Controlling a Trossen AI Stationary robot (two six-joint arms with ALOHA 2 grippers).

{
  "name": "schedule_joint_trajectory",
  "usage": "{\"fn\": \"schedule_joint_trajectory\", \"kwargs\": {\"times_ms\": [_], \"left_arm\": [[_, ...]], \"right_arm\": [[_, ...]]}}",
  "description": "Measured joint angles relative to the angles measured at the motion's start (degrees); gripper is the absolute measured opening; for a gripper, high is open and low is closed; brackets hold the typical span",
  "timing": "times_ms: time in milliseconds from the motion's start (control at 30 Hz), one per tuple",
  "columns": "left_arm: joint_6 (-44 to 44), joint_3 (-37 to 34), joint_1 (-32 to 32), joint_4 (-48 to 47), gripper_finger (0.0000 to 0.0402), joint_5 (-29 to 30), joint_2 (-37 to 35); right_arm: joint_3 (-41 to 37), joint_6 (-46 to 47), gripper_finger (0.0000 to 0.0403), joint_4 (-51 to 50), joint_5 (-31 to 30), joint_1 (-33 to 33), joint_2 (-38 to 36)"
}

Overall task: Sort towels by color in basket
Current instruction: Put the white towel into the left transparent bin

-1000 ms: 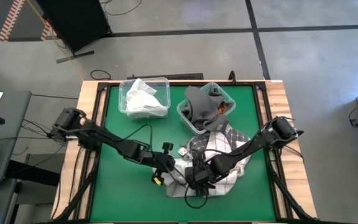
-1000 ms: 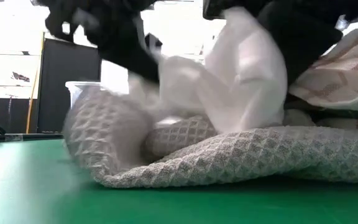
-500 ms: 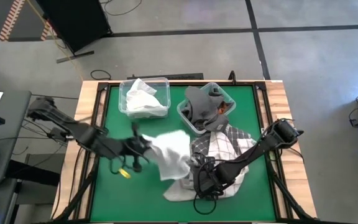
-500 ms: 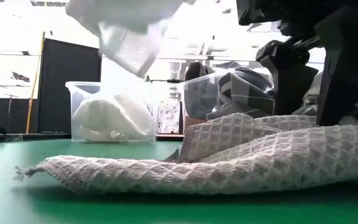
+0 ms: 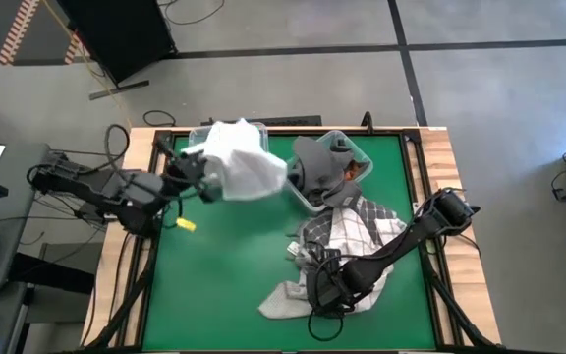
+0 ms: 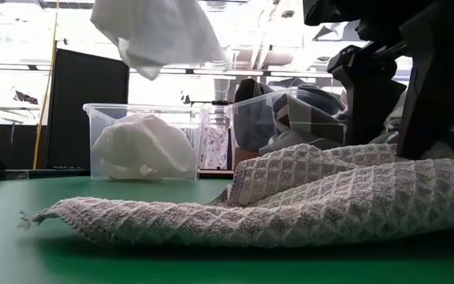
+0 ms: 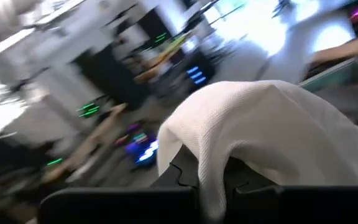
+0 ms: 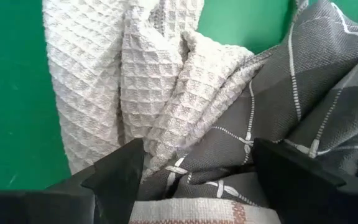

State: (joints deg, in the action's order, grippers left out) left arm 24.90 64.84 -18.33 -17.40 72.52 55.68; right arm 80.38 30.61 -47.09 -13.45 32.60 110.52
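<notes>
- Towels: a white towel (image 5: 244,169) hangs from the left gripper (image 5: 197,167), its fingers pinching the cloth, up in the air over the left clear bin (image 5: 201,175), which already holds white cloth (image 6: 140,150).
- Right gripper (image 5: 324,287) sits low on the heap at the counter's (image 5: 224,265) near right, fingers (image 8: 117,174) spread over a light grey waffle towel (image 8: 129,81) and a dark checked towel (image 8: 303,99).
- Second bin (image 5: 354,149), beside the first, holds dark grey towels (image 5: 317,169).

I see two bins (image 5: 327,169) side by side at the table's (image 5: 214,285) far edge, left bin (image 5: 255,131) holding towels. My left gripper (image 5: 197,169) hangs a towel (image 5: 244,169) above it. The pile (image 5: 347,258) lies near the right edge under my right gripper (image 5: 317,292).
</notes>
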Motion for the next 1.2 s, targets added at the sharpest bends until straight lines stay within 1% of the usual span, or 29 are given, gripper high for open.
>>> {"fn": "schedule_joint_trajectory", "kwargs": {"times_ms": [67,167,300,400,533,667,767,933,1000,1100,1200], "left_arm": [[2.82,0.00,3.31,0.01,0.0001,1.89,0.02],[6.77,0.00,8.45,-0.07,0.0001,2.54,0.54],[10.46,-0.02,15.71,-1.30,0.0002,2.49,1.99],[10.40,-0.04,20.44,-5.46,0.0003,0.79,3.28],[5.43,-0.04,25.34,-12.98,0.0004,-4.91,6.27],[-1.02,-0.09,28.68,-18.03,0.0004,-13.30,10.67],[-2.77,-0.09,30.47,-17.74,0.0005,-18.63,14.86],[-2.93,-0.09,33.24,-14.29,0.0005,-25.60,21.08],[-3.94,-0.09,34.99,-12.61,0.0006,-29.35,23.13],[-8.43,-0.09,38.80,-11.22,0.0006,-37.08,24.92],[-16.48,-0.09,43.59,-11.36,0.0006,-45.56,25.86]], "right_arm": [[0.00,0.00,0.0333,0.50,-0.04,0.03,0.00],[0.00,0.00,0.0333,1.99,-0.07,0.10,0.00],[0.00,0.00,0.0333,3.70,-0.09,0.09,0.00],[0.00,0.05,0.0333,3.89,-0.09,0.20,0.00],[0.00,0.48,0.0333,4.04,-0.13,0.62,0.02],[0.00,0.82,0.0333,4.40,-0.13,1.13,0.02],[0.00,0.99,0.0333,4.49,-0.13,1.19,0.02],[0.00,2.44,0.0333,5.05,-0.18,1.85,0.02],[0.00,2.83,0.0333,5.57,-0.25,2.37,0.02],[0.00,3.10,0.0333,5.75,-1.43,3.21,0.02],[0.00,3.50,0.0333,5.75,-2.09,3.96,0.02]]}}
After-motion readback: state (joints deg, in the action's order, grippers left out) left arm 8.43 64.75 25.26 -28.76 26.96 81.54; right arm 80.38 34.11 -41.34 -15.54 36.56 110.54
